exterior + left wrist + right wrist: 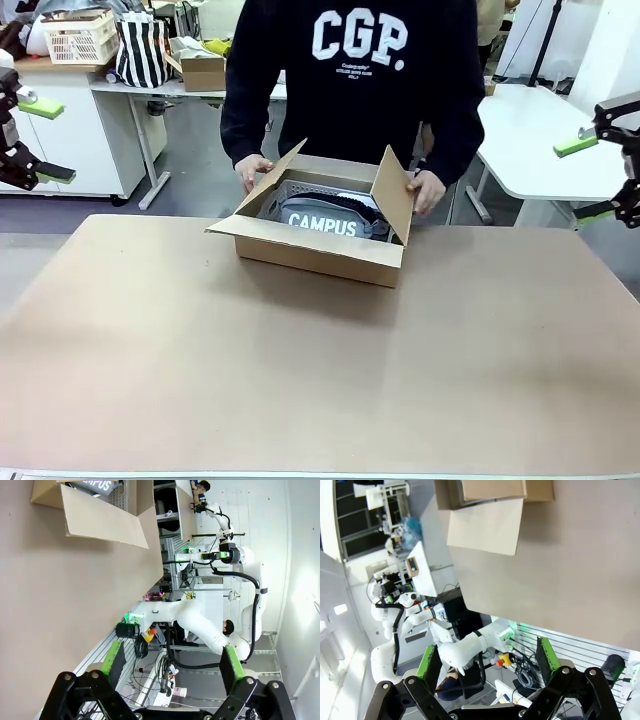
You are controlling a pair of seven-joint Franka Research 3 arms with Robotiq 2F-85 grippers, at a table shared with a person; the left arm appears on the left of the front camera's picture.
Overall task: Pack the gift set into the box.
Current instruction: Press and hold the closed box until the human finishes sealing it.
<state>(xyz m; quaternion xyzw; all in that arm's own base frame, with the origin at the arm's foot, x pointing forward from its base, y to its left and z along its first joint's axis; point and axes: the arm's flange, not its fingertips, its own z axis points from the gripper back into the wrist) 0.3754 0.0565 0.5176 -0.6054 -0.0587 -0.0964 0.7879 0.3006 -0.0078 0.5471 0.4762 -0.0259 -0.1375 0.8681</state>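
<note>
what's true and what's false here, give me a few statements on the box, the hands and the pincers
1. The box stands open, flaps up. True.
2. The box is empty. False: a dark item printed CAMPUS lies in it.
3. The left pincer grips a flap. False: it is open, raised at the table's left side, apart from the box.
4. The person's hands touch the side flaps. True.
5. The right pincer is open. True.

Striped bag (pixel 140 50) beside white basket (pixel 80 37), far left.
</note>
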